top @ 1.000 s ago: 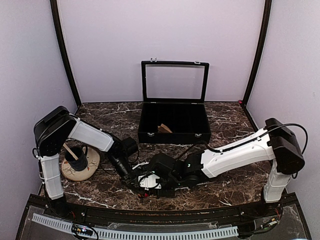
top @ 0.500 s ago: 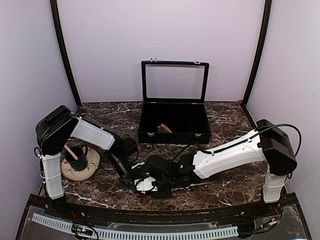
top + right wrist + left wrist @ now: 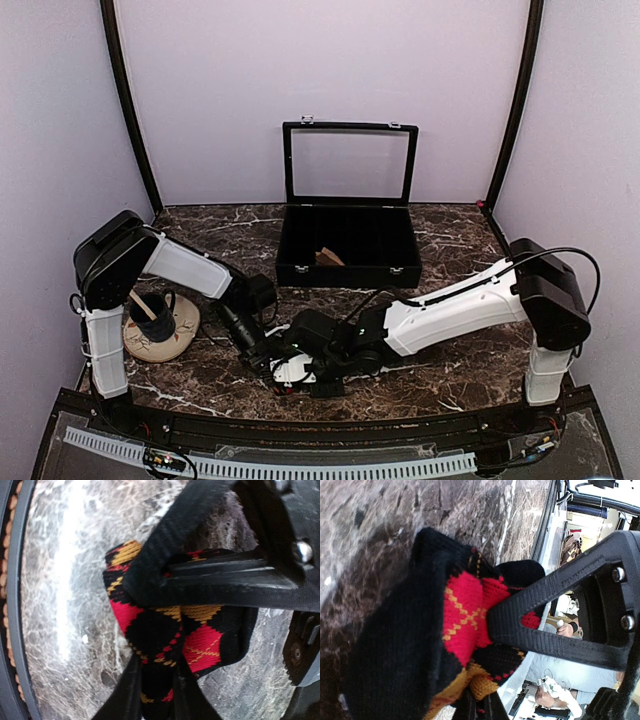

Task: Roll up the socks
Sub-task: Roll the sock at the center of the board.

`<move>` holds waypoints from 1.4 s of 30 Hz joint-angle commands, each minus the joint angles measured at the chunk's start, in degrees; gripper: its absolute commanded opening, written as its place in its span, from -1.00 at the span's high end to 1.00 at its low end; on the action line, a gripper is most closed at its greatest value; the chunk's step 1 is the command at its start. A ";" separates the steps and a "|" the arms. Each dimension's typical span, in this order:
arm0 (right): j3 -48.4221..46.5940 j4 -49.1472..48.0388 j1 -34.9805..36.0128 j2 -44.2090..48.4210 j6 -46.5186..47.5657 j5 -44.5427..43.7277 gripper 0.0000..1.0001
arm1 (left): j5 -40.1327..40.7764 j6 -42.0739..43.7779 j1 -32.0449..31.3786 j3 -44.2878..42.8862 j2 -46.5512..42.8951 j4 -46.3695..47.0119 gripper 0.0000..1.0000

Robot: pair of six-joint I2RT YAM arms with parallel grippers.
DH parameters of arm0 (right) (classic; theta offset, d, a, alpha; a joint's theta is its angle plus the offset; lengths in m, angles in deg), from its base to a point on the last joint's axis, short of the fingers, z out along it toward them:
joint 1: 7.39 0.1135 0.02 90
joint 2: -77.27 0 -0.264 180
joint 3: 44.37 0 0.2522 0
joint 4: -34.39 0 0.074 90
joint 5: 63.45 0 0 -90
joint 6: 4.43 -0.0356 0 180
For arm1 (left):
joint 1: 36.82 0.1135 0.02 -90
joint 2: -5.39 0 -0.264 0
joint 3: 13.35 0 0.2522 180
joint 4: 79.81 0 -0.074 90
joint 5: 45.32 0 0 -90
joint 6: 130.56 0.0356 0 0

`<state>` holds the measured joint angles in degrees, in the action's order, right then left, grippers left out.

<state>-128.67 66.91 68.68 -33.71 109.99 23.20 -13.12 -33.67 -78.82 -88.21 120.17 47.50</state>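
Note:
The socks are one black bundle with red and yellow diamonds, lying on the dark marble table near its front edge. My left gripper is shut on the bundle's yellow-edged end. My right gripper is shut on a fold of the socks, with cloth filling the gap between its fingers. In the top view the left gripper and the right gripper meet tip to tip and hide most of the bundle. Each wrist view shows the other arm's black finger frame lying across the cloth.
A black case with its glass lid raised stands at the back centre, a small wooden piece inside it. A dark mug sits on a round tan plate at the left. The table's front rail runs just below the grippers.
The right gripper has closed from wide open onto the sock fold. The right arm has shifted slightly left toward the left gripper. The left gripper has stayed shut in place.

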 commanded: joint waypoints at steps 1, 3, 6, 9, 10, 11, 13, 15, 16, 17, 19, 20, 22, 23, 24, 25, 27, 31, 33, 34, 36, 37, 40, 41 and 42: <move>0.72 2.96 -0.76 -0.18 -1.74 4.24 0.77 | 6.64 -1.69 0.58 0.03 -0.54 0.69 1.00; 0.40 4.19 -1.10 -0.28 -2.56 6.02 0.85 | 8.13 -4.02 0.90 0.67 -2.47 3.04 0.93; -0.14 6.06 -1.74 -0.55 -4.05 8.55 0.92 | 11.22 -9.42 1.70 3.07 -7.15 8.03 0.60; 0.09 6.49 -2.43 -0.21 -5.77 10.99 0.96 | 13.81 -14.69 2.33 6.03 -11.68 13.31 0.35; 0.28 6.42 -2.71 -0.02 -6.38 11.86 0.97 | 14.66 -16.31 2.33 7.03 -13.01 14.96 0.29; 0.43 6.38 -2.90 0.19 -6.94 12.64 0.98 | 14.89 -17.93 2.31 7.96 -14.21 16.36 0.24; 0.43 6.49 -3.16 0.32 -7.84 13.84 0.98 | 17.43 -21.24 2.29 10.04 -16.58 19.43 0.18; 0.33 6.61 -3.46 0.33 -8.77 14.84 0.99 | 19.05 -24.39 2.35 12.29 -18.88 22.24 0.16; 0.20 6.82 -3.55 0.26 -9.16 15.32 0.99 | 19.70 -25.85 2.29 13.78 -20.16 23.68 0.15; -0.15 7.15 -3.70 0.10 -9.48 15.87 0.99 | 20.87 -27.27 2.32 15.00 -21.32 24.75 0.14; -0.89 7.99 -3.90 -0.46 -10.48 17.22 0.99 | 23.60 -30.12 2.36 17.43 -24.56 27.05 0.13; -1.36 8.48 -4.02 -0.73 -10.79 17.91 0.99 | 24.70 -31.55 2.32 18.87 -26.38 28.37 0.12; -2.51 9.50 -4.32 -1.42 -11.48 19.35 0.99 | 27.38 -34.53 2.23 21.74 -31.20 30.90 0.10; -3.09 10.09 -4.58 -1.78 -11.84 20.21 0.99 | 28.66 -35.87 2.08 23.17 -33.49 32.01 0.09; -3.71 10.67 -4.81 -2.24 -12.18 21.02 0.99 | 31.35 -36.83 1.71 24.31 -35.75 32.45 0.07; -4.14 11.18 -5.14 -2.63 -12.51 21.88 0.99 | 32.51 -37.49 1.09 25.42 -37.69 32.91 0.07; -5.22 12.37 -5.74 -3.45 -12.96 23.58 0.99 | 37.50 -38.33 -0.82 27.31 -41.78 33.80 0.07; -7.83 15.10 -7.02 -5.38 -13.42 26.27 0.99 | 47.42 -38.23 -6.81 29.83 -48.38 34.54 0.06; -9.40 16.72 -8.05 -6.46 -13.56 27.90 0.99 | 51.35 -38.20 -10.19 30.82 -50.50 34.59 0.06; -9.92 17.22 -8.73 -6.97 -13.61 28.75 0.98 | 53.13 -38.10 -11.60 31.13 -51.34 34.46 0.06; -10.81 18.08 -9.56 -8.04 -13.57 30.30 0.98 | 56.31 -37.88 -14.44 31.76 -52.71 34.04 0.06; -11.17 18.55 -9.88 -8.29 -13.57 30.91 0.98 | 57.90 -37.70 -15.98 31.89 -53.32 33.80 0.07; -12.52 19.76 -10.62 -9.23 -13.48 32.49 0.98 | 62.13 -37.25 -20.86 32.31 -54.33 33.50 0.07; -13.00 20.18 -10.86 -9.59 -13.40 32.99 0.98 | 63.35 -37.22 -22.23 32.28 -54.51 33.23 0.08; -13.44 20.50 -11.05 -9.92 -13.38 33.46 0.98 | 64.78 -37.22 -23.46 32.37 -54.63 33.10 0.08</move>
<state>-140.06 84.68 59.06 -41.05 97.69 54.85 46.07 -71.22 -97.25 -56.71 66.93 80.50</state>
